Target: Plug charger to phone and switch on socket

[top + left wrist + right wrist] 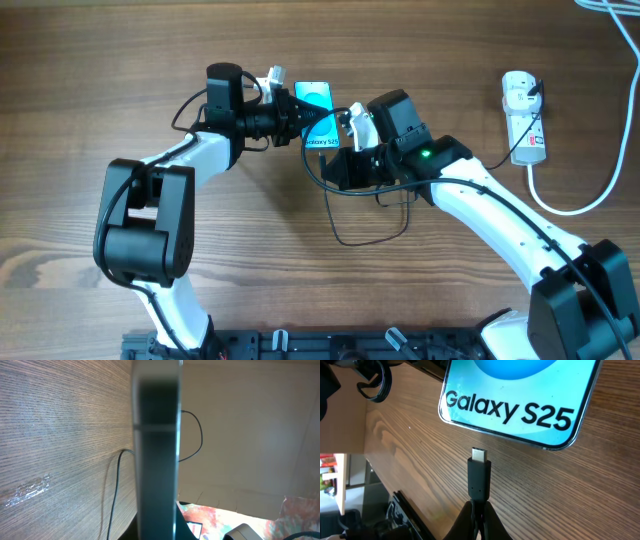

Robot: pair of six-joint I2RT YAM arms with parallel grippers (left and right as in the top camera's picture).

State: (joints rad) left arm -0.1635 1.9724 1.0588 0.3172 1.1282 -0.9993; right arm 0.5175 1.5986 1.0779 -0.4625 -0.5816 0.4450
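Note:
The phone (314, 97), dark-framed with a teal screen, is held off the table with my left gripper (296, 113) shut on its sides. In the left wrist view its edge (157, 450) fills the middle. My right gripper (479, 509) is shut on the charger just behind its black connector (479, 479). The metal tip points at the phone's "Galaxy S25" end (520, 407), a short gap away and left of that edge's middle. The charger cable (365, 238) loops over the table under the right arm. The socket (524, 120), a white strip, lies at the far right.
A thick white cable (600, 195) runs from the socket's near end and curves off to the right edge. Both arms meet over the table's back middle. The bare wooden table (200, 250) spreads around them.

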